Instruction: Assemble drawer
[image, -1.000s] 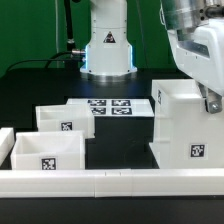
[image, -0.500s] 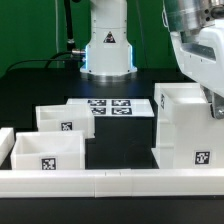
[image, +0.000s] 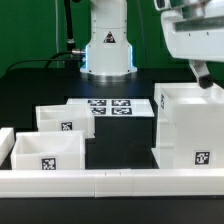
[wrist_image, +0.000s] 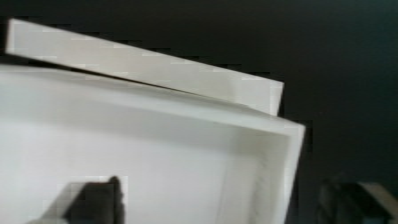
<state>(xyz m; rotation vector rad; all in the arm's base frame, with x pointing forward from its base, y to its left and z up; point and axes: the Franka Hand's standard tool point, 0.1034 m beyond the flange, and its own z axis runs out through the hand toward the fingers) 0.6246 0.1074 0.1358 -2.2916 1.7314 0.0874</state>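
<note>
The tall white drawer housing (image: 190, 128) stands open-topped at the exterior view's right, with a tag on its front. Two smaller open-top trays (image: 62, 117) (image: 47, 150) sit at the exterior view's left. My gripper (image: 207, 74) hangs just above the housing's far right top edge and does not touch it. In the wrist view the gripper (wrist_image: 228, 205) is open, with its dark fingers (wrist_image: 98, 200) wide apart. The housing's wall (wrist_image: 267, 170) lies below, between them. Nothing is held.
The marker board (image: 108, 106) lies flat behind the trays, in front of the robot base (image: 108, 50). A long low white rail (image: 110, 184) runs along the front edge, with a short piece at the far left (image: 5, 138). Black tabletop shows between the trays and the housing.
My gripper has risen from down at the housing's right wall to just above its top edge. The housing has shifted slightly toward the exterior camera and to the right in its view; the trays stay where they were.
</note>
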